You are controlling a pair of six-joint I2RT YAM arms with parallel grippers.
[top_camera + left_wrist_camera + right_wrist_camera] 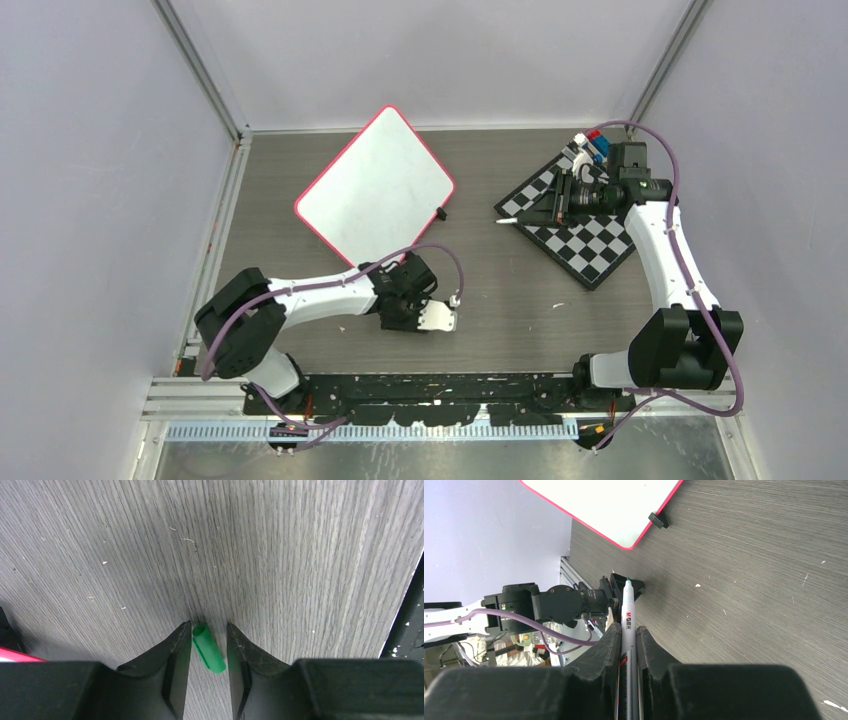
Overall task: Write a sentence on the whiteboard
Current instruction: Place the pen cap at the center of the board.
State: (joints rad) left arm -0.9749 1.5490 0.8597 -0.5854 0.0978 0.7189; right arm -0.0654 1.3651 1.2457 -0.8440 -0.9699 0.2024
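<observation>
The whiteboard [375,185] lies blank on the counter [520,310]: 0 words written. Right jaws clamp the uncapped marker [628,605], well apart over the checkerboard [590,245]. Left jaws stand slightly parted around the loose cap [209,650].

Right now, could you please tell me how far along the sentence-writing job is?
Done: the marker is uncapped, and its green cap lies on the table inside the open left gripper. In hand: the right gripper grips the marker, bare tip forward, over the checkered board. Left: all the writing; the whiteboard shows no marks.
</observation>
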